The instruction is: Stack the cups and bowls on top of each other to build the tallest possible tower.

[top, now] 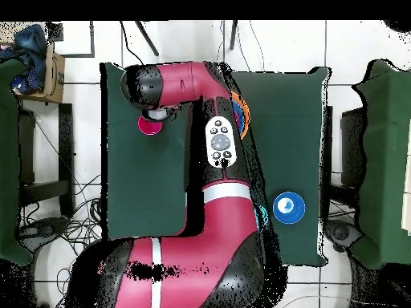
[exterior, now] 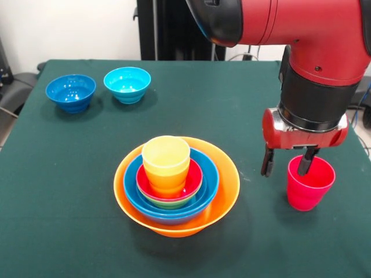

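The tower stands at the table's middle: a very large orange bowl [exterior: 222, 194] holds a blue bowl [exterior: 207, 180], a green one and a red bowl [exterior: 193, 181]. A yellow cup [exterior: 166, 157] sits nested in an orange cup on top. A red cup [exterior: 311, 186] stands upright alone to the right, also seen as the red cup [top: 148, 125] from overhead. My gripper [exterior: 287, 163] hangs open over its left rim, one finger [exterior: 306, 162] inside the cup and the other outside, apart from the wall. In the overhead view the arm hides the gripper and most of the tower.
A dark-blue bowl [exterior: 71, 91] and a light-blue bowl [exterior: 127, 84] stand side by side at the far left of the green table [exterior: 69, 191]. Overhead, the dark-blue bowl [top: 288, 208] shows to the right of the arm, and a sliver of the orange bowl [top: 243, 112] peeks out.
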